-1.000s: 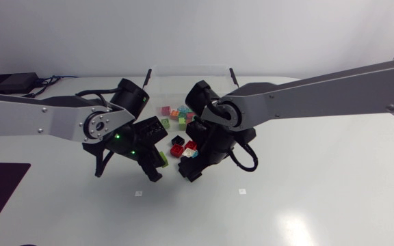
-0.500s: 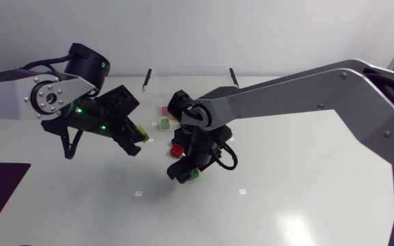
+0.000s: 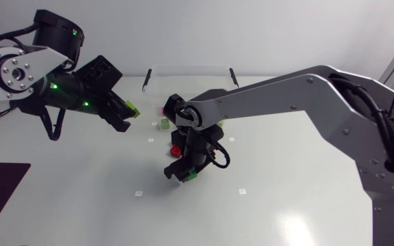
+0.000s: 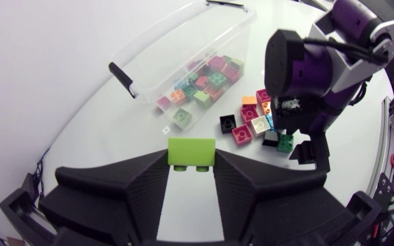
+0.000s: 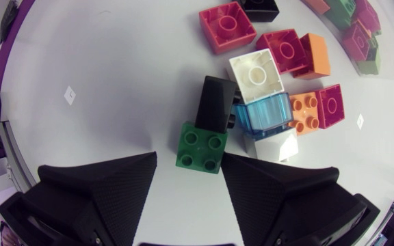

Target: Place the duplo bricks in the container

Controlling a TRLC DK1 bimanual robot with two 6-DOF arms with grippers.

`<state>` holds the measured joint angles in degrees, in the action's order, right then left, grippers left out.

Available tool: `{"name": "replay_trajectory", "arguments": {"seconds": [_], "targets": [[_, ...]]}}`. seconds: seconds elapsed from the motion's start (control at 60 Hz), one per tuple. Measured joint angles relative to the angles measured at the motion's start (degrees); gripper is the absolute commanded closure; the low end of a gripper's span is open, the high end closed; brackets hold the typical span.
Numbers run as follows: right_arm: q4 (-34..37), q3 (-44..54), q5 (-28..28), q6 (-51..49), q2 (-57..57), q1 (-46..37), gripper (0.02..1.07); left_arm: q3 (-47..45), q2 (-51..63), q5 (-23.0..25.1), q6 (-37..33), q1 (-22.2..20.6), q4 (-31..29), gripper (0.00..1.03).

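Since half a second ago the left arm (image 3: pixel 19 72) has lifted and swung back toward the far left with its load, while the right gripper (image 5: pixel 189 160) has hardly shifted. The left gripper (image 4: pixel 191 160) is closed to the width of a lime-green brick (image 4: pixel 191 149), which sits clamped between both fingers in the air above the table (image 3: pixel 286 205), left of the clear container (image 4: pixel 169 41). That container stands open-topped at the far middle of the table, with a heap of mixed bricks (image 4: pixel 207 76) in one end (pink, green and orange among them).

The right arm (image 3: pixel 286 99) comes in from the right and reaches past the middle. Its gripper points down at the table on the near side of the container, fingers spread wide. A dark green brick (image 5: pixel 200 147) lies on the table between the fingertips. A gap shows between it and one finger, so it is not gripped; whether the other finger touches it I cannot tell. A black brick (image 5: pixel 215 102) leans against it just ahead, and beside that are a clear blue brick (image 5: pixel 269 113) and a white brick (image 5: pixel 255 74), touching each other. Farther ahead lie a red brick (image 5: pixel 226 26) and some pink and orange ones.
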<state>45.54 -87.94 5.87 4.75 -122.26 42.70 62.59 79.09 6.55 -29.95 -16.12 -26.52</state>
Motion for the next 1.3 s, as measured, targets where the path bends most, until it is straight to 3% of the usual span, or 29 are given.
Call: {"name": "replay_trajectory", "arguments": {"seconds": [0.233, 0.367, 0.833, 1.3], "targets": [[0.5, -0.1, -0.2, 0.0, -1.0, -0.2, 0.71, 2.7, -0.2, 0.0, 0.7, 0.2, 0.1, 0.76], [0.0, -0.1, -0.4, 0.0, -1.0, -0.5, 0.76, 3.6, -0.2, 0.0, 1.9, 0.2, 1.9, 0.76], [-1.1, 6.3, -1.4, 0.0, 7.0, -3.4, 0.76, 10.7, 7.6, 0.7, 5.0, 0.2, 6.4, 0.76], [2.3, 2.7, -1.3, -1.3, 17.7, -11.2, 0.76, 24.9, 23.3, 2.6, 9.6, 0.2, 9.1, 0.75]]}}
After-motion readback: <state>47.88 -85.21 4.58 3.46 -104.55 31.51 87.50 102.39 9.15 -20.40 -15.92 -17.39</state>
